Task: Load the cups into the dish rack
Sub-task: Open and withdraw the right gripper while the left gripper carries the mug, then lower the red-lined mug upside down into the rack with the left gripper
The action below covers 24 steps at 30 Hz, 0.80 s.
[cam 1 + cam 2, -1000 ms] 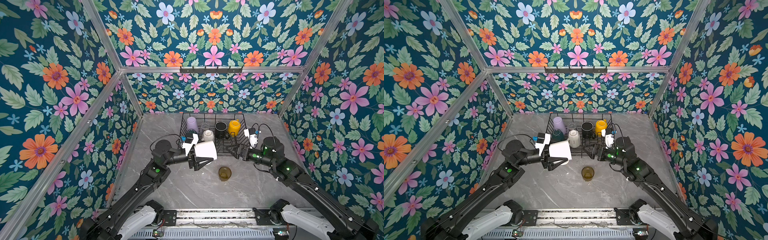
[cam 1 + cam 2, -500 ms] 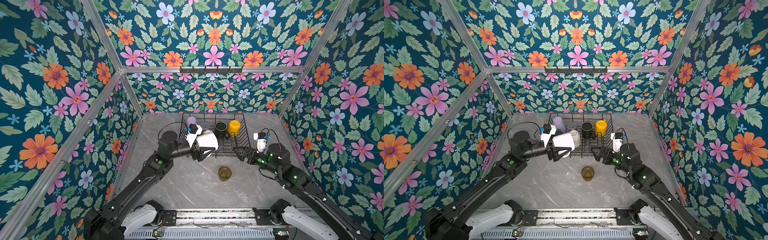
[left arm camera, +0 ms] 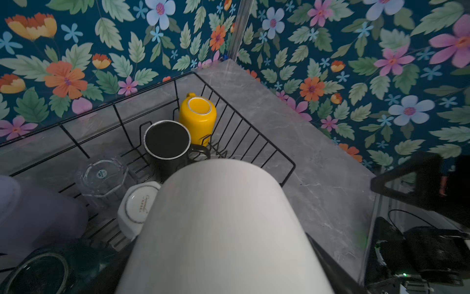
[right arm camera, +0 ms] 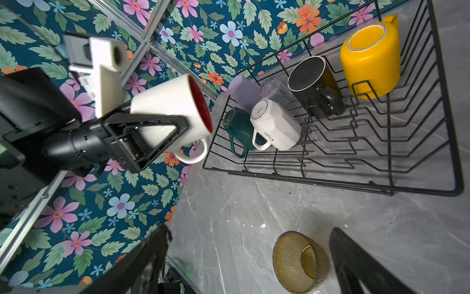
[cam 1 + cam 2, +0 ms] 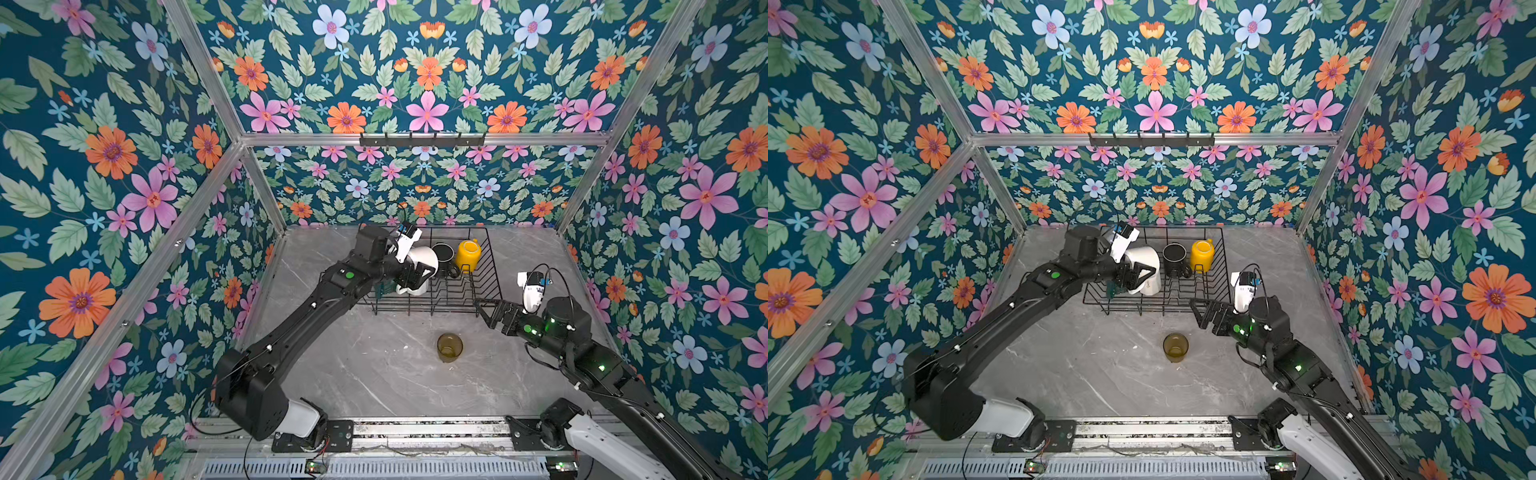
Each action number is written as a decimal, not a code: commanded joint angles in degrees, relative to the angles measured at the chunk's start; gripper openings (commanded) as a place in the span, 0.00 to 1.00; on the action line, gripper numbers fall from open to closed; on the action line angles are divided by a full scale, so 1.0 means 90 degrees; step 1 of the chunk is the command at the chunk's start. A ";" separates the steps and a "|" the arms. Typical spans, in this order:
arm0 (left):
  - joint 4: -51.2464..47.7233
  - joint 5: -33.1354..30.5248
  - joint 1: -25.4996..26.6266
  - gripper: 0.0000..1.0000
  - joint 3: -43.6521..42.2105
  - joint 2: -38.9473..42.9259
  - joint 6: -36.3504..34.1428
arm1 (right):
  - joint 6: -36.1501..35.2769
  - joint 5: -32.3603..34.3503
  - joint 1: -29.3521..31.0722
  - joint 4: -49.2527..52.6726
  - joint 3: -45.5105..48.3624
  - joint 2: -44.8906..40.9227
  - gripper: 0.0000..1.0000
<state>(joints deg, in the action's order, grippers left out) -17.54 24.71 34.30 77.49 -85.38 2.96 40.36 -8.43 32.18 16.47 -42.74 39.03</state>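
Observation:
My left gripper point(image 5: 417, 275) is shut on the red-inside white mug point(image 4: 170, 107), which lies on its side in the air over the left front of the dish rack point(image 5: 487, 266), handle down. Inside the rack point(image 4: 330, 182) are the yellow mug point(image 4: 368, 58), black mug point(image 4: 312, 81), a white mug point(image 4: 276, 124), the dark green mug point(image 4: 237, 127), lilac tumbler point(image 4: 243, 90) and clear glass point(image 4: 276, 93). The olive glass point(image 5: 449, 347) stands upright on the table in front of the rack. My right gripper point(image 5: 485, 311) hangs open and empty off the rack's front right corner.
Flowered walls enclose the grey marble table point(image 5: 374, 374) on three sides. A narrow black hook bar point(image 5: 422, 140) is fixed high on the back wall. The rack's right-hand dividers point(image 4: 368, 132) hold nothing. Both arm bases sit on the rail point(image 5: 415, 428) along the front edge.
My left arm has carried the red-inside white mug from in front of the rack back over its left part. My right gripper has pulled away from the rack toward the right front.

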 commanded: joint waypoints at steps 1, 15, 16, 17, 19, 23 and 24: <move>-0.0486 -0.0429 0.0077 0.00 0.0459 -0.0417 -0.0244 | -0.0097 0.0164 0.0003 0.0034 -0.0050 0.0002 0.99; -0.2142 -0.1816 0.0733 0.00 0.2620 -0.2746 -0.0981 | -0.0166 0.0301 -0.0004 0.0177 0.0080 -0.0212 0.99; -0.2225 -0.1853 0.0749 0.00 0.2747 -0.2885 -0.0989 | -0.0173 0.0301 0.0004 0.0182 0.0081 -0.0222 0.99; -0.2299 -0.1875 0.0755 0.00 0.2867 -0.3003 -0.1001 | -0.0177 0.0299 -0.0002 0.0188 0.0082 -0.0230 0.99; -0.2419 -0.1910 0.0793 0.00 0.3068 -0.3203 -0.1030 | -0.0197 0.0301 -0.0005 0.0214 0.0081 -0.0251 0.99; -0.2602 -0.1993 0.0893 0.00 0.3327 -0.3533 -0.1153 | -0.0239 0.0316 0.0005 0.0257 0.0081 -0.0317 0.99; -0.2687 -0.2036 0.0930 0.00 0.3397 -0.3635 -0.1195 | -0.0236 0.0321 0.0001 0.0266 0.0090 -0.0336 0.99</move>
<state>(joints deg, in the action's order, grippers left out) -39.92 8.40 42.13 106.52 -116.79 -6.33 39.00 -6.26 32.12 19.31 -41.93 36.36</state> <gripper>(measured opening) 0.858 0.987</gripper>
